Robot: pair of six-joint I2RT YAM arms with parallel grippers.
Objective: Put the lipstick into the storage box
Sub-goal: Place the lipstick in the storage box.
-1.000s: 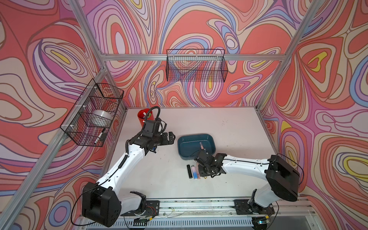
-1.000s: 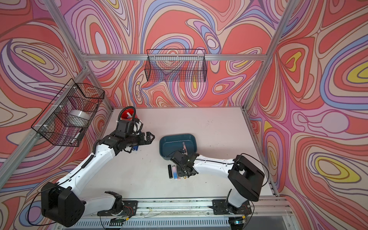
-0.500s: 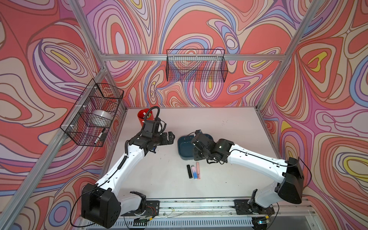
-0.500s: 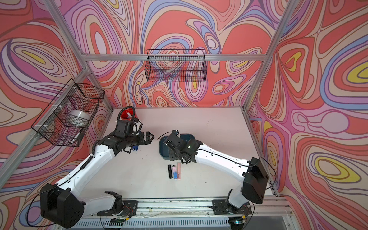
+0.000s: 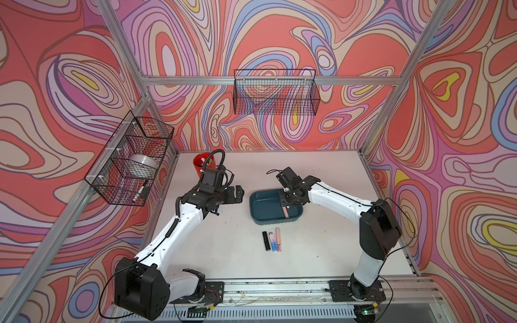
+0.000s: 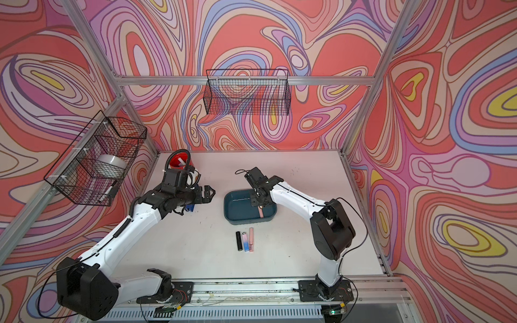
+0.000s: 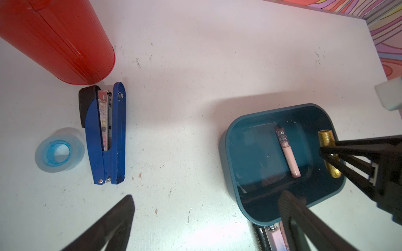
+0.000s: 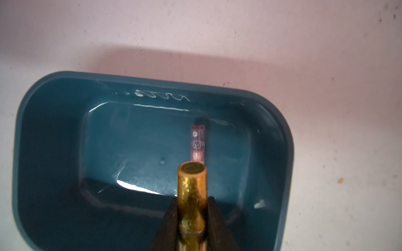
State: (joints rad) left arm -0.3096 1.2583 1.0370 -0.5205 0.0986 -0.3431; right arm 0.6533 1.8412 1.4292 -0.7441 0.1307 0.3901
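The right arm (image 5: 335, 198) has swung from the tubes (image 5: 271, 241) on the table (image 5: 321, 246) to over the storage box (image 5: 265, 205), the right gripper (image 8: 192, 204) closed on the gold lipstick (image 8: 192, 184) just above a pink tube (image 7: 287, 152) lying inside, so I think only the release remains, while the left gripper (image 5: 238, 193) hangs open beside the box.

My right gripper (image 8: 192, 203) covers the gold lipstick's (image 8: 191, 184) middle, and that lipstick blocks part of the pink tube (image 8: 197, 141) lying in the storage box (image 8: 43, 141). The left wrist view's edge cuts off the loose tubes (image 7: 273, 239) just beside the box.
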